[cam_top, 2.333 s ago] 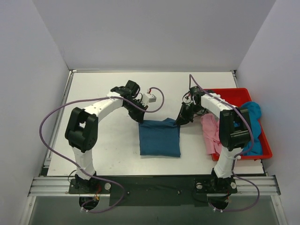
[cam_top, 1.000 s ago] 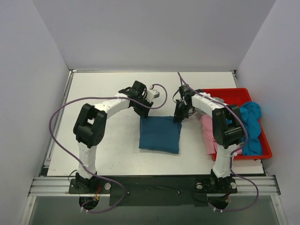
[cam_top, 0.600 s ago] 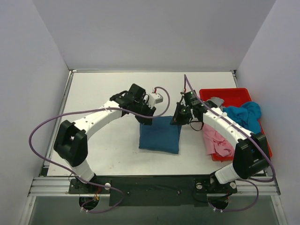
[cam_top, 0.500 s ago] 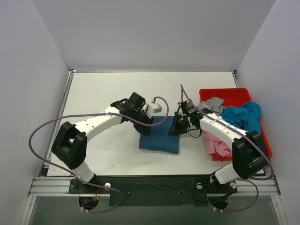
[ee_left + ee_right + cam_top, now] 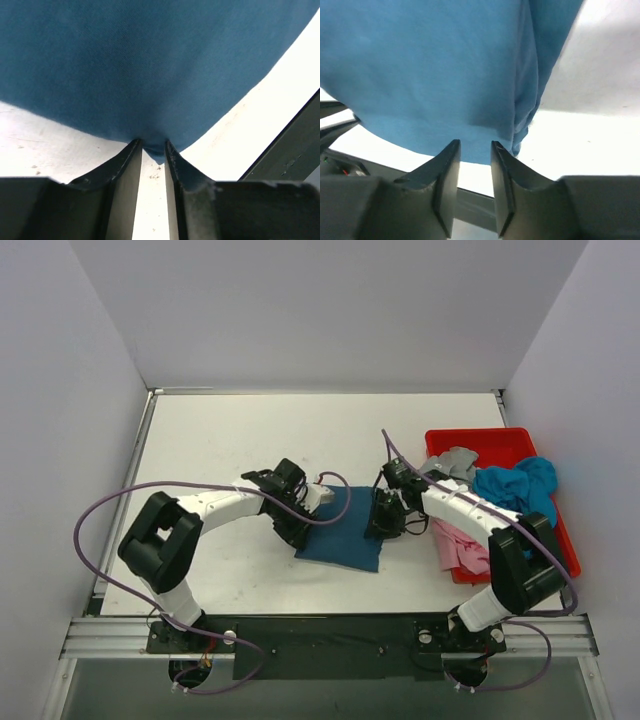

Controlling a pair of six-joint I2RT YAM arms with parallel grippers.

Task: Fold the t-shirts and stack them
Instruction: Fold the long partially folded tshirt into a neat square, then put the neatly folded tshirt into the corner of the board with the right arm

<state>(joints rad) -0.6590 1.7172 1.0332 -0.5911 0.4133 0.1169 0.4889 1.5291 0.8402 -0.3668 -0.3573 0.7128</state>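
The dark teal-blue t-shirt [image 5: 342,538] lies folded mid-table, its far edge lying flat on the table. My left gripper [image 5: 297,528] is at its left side, and in the left wrist view it [image 5: 152,145] pinches a puckered bit of the shirt [image 5: 150,65]. My right gripper [image 5: 383,521] is at its right side, and in the right wrist view it [image 5: 475,146] has the shirt's [image 5: 435,75] edge between its narrowly parted fingers. The turquoise [image 5: 517,485], pink [image 5: 462,540] and grey [image 5: 455,459] t-shirts lie in the red tray [image 5: 500,434].
The red tray stands at the table's right edge, close to my right arm. Purple cables loop from both arms over the table. White walls close in the back and sides. A metal rail [image 5: 320,632] runs along the near edge.
Both grippers have moved toward the near edge and left the shirt's far edge about where it was. The shirt still covers about the same patch of the table.
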